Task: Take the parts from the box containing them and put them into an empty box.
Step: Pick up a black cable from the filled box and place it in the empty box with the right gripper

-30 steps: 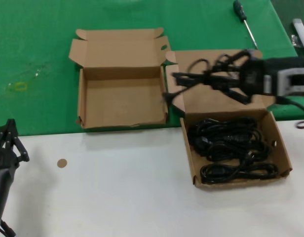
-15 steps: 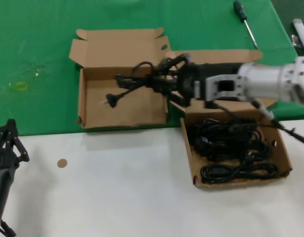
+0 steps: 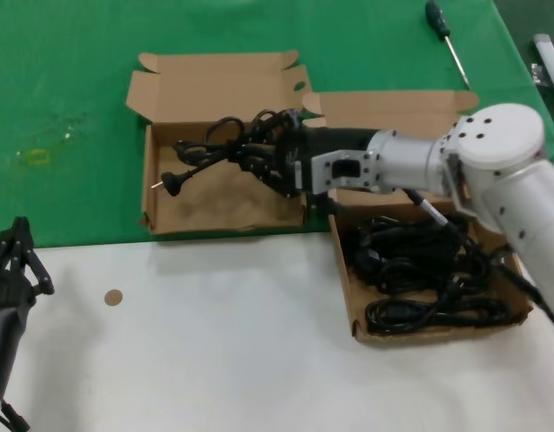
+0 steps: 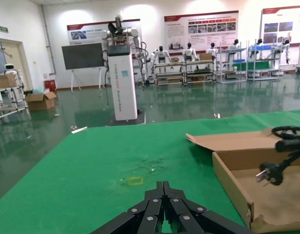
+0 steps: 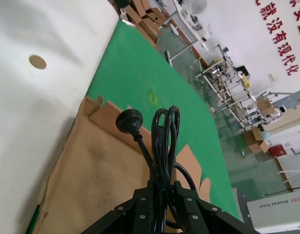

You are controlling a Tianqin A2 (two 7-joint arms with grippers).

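A bundle of black cord [image 3: 218, 151] hangs over the empty box [image 3: 214, 205], its plug [image 3: 167, 183] dangling to the left above the floor. My right gripper [image 3: 263, 164] is shut on that bundle, reaching across the box's right wall. In the right wrist view the cord [image 5: 164, 129] runs out between the jaws of the gripper [image 5: 165, 189] over the cardboard floor [image 5: 99, 170]. The box containing them [image 3: 343, 270] stands to the right with several coiled cords [image 3: 421, 265] inside. My left gripper [image 3: 21, 256] waits shut at the near left, fingertips [image 4: 159, 187] together.
A dark-handled screwdriver [image 3: 446, 40] lies at the back right on the green mat [image 3: 61, 90]. A small brown disc [image 3: 113, 297] sits on the white table [image 3: 214, 351]. The empty box's lid flap [image 3: 214, 85] stands open at the back.
My right gripper has carried the cord bundle leftwards, from above the full box's lid flap to over the empty box. The left arm has not moved.
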